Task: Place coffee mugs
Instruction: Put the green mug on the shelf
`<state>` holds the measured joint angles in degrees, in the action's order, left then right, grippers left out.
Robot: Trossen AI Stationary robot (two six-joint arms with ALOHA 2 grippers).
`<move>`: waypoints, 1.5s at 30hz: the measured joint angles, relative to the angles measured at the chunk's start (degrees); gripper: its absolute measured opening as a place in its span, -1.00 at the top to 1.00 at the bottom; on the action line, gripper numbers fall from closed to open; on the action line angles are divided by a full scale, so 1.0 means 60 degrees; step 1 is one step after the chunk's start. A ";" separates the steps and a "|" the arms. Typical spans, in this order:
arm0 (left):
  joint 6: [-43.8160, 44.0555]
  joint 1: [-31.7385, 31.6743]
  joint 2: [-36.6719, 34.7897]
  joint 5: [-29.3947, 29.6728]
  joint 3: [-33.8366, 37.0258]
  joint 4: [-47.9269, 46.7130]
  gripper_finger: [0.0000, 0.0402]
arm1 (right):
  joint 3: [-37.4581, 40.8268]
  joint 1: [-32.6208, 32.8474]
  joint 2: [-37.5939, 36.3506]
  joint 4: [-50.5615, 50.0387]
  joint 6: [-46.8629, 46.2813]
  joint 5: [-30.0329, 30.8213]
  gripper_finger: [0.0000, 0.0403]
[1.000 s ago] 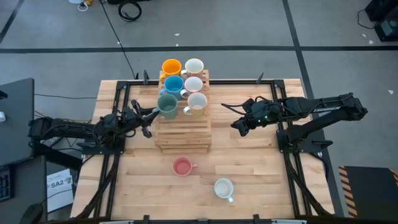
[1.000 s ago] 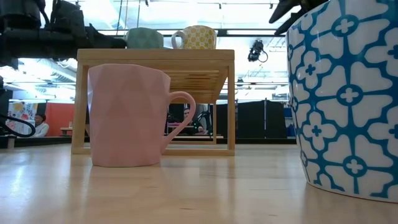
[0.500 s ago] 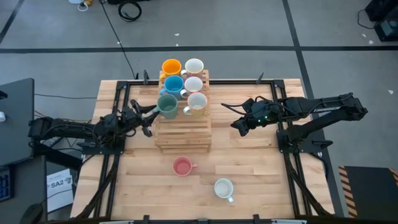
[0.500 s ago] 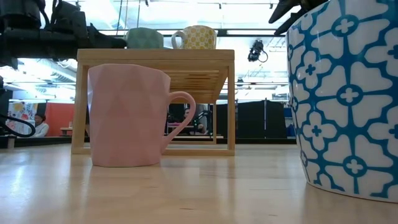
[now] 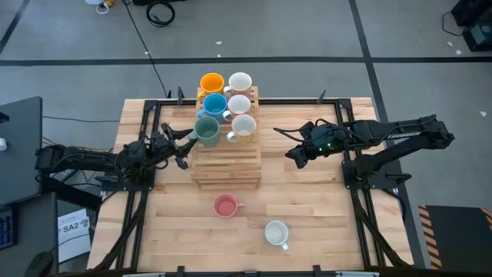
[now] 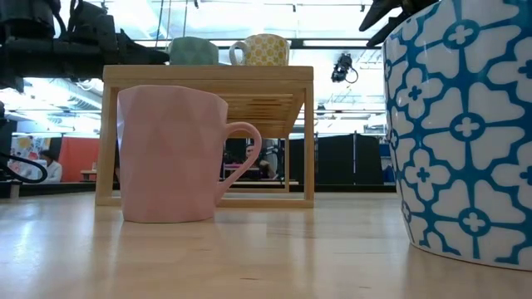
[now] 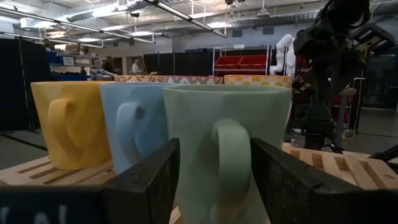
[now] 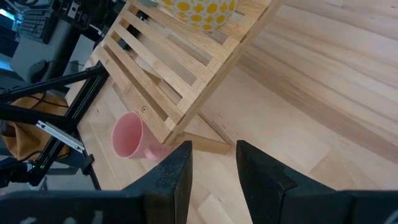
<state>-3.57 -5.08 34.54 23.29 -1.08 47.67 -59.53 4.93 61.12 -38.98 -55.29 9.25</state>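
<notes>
Six coffee mugs stand on their bases in two rows on a wooden slatted rack (image 5: pixel 225 158): orange (image 5: pixel 211 82), blue (image 5: pixel 214 103) and green (image 5: pixel 206 128) on the left, and three white or cream ones on the right (image 5: pixel 240 103). My left gripper (image 5: pixel 187 138) reaches in level from the table's left. It is open, with one finger on each side of the green mug's handle (image 7: pixel 231 163). A pink mug (image 5: pixel 225 205) and a blue-patterned white mug (image 5: pixel 277 231) stand on the table nearer the front. My right gripper (image 5: pixel 294 154) hangs open and empty to the right of the rack.
The rack takes up the table's middle toward the far edge. Bare wood (image 5: pixel 315 200) lies in front of it and to its right. In the low view the patterned mug (image 6: pixel 465 124) stands close to the camera and the pink mug (image 6: pixel 174 154) stands before the rack. Black frame rails (image 5: pixel 138 215) run along both sides.
</notes>
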 joint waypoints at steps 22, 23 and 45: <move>0.0237 0.0000 0.1537 -0.0004 -0.0007 0.1052 0.00 | 0.0000 -0.0001 0.0000 0.0073 0.0000 0.0008 0.35; 0.0237 0.0000 0.1625 -0.0001 -0.0008 0.1084 0.00 | -0.0001 -0.0001 0.0000 0.0073 0.0000 0.0008 0.35; 0.0000 0.0036 0.2616 0.0430 -0.0834 0.0472 0.00 | 0.0000 0.0002 0.0000 0.0076 0.0031 0.0004 0.35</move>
<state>-3.57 -4.86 50.24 25.87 -6.09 50.50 -59.53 4.94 61.12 -38.52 -55.10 9.28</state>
